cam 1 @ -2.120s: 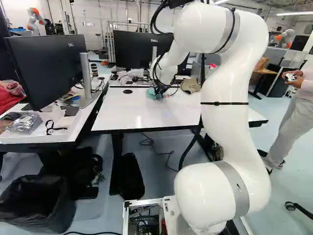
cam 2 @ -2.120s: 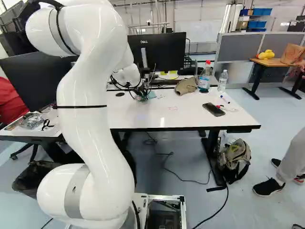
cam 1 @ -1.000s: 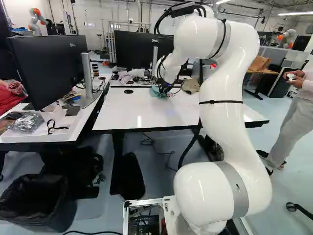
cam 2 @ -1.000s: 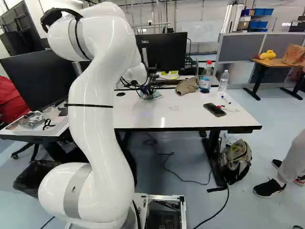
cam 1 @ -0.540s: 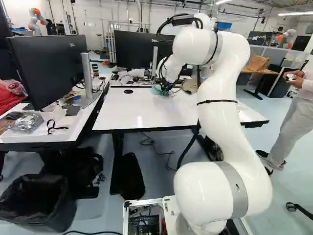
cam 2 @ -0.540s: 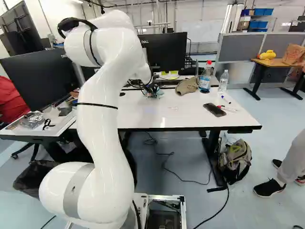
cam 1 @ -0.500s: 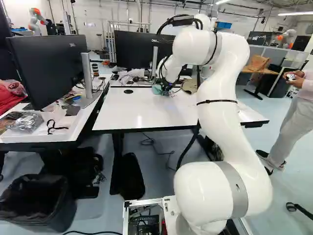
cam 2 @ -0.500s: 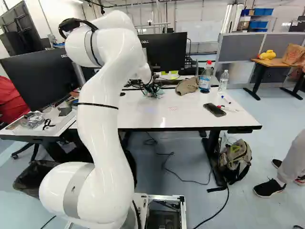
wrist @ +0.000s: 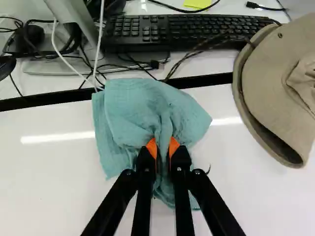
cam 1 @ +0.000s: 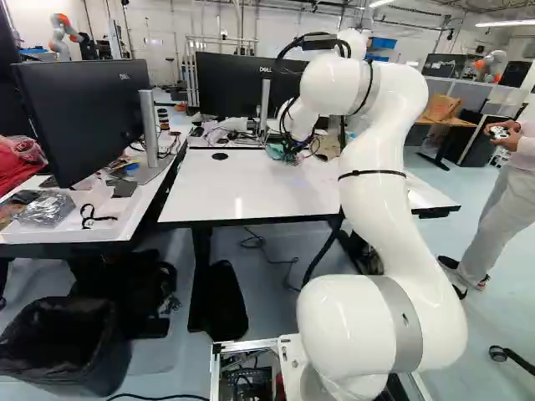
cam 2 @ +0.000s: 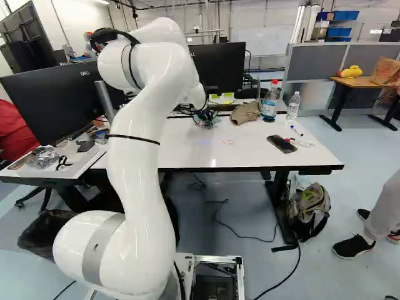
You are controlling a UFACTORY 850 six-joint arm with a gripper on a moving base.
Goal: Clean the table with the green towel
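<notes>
Gripper: the gripper (wrist: 163, 147) is drawn in narrow, a bunched fold of cloth pinched between its orange pads (wrist: 174, 147).
Green towel: the green towel (wrist: 142, 105) is held at its middle, spreading ahead of and to both sides of the fingertips, with a tail hanging beneath them.
Table: the white table (wrist: 49, 167) lies under the gripper; its far edge runs just ahead, and the towel's leading part reaches that edge.
Cables: the white cable (wrist: 63, 55) comes down to the cloth's far edge; if the wipe pushes farther ahead, the towel could snag it or slip into the gap between the desks.
Keyboard: the keyboard (wrist: 192, 30) sits beyond that gap, likely to be nudged by the same overreach.
Hat: the hat (wrist: 275, 93) is near on the gripper's right, apart from the cloth; a sideways sweep that way would probably shove or catch its brim.
Red marks: the red marks (cam 2: 229, 142) lie nearer the base and to the right; too light a press may leave them, since only loose folds would touch.
Phone: the phone (cam 2: 281, 144) is well off to the right; a long stroke could drag it.
</notes>
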